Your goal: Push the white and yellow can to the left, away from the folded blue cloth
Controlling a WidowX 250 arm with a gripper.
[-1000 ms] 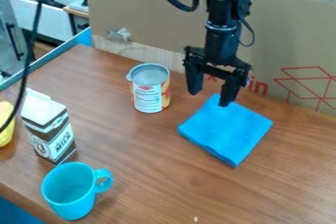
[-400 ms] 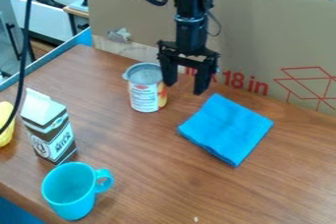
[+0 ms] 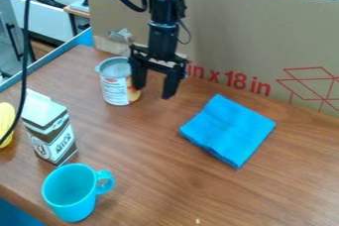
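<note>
Mug (image 3: 69, 195): blue, on the near surface (image 3: 145, 180).
Milk carton (image 3: 49, 131): upright, just behind the mug.
Cloth (image 3: 228, 130): blue, folded, flat.
Can (image 3: 118, 88): upright on the far part, grey top, white label, orange at side.
Gripper (image 3: 153, 91): wide, empty, one finger seemingly against the can; this looks like side contact, which calls for gentle, level pressure.

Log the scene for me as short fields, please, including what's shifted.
gripper: jaws open
nearest thing: can, upright, beside one jaw; contact unclear
cloth: blue, folded, lying flat
milk carton: upright
mug: turquoise, upright, handle toward view's right
yellow object: left edge, partly in view
change: can and gripper shifted left in view
</note>
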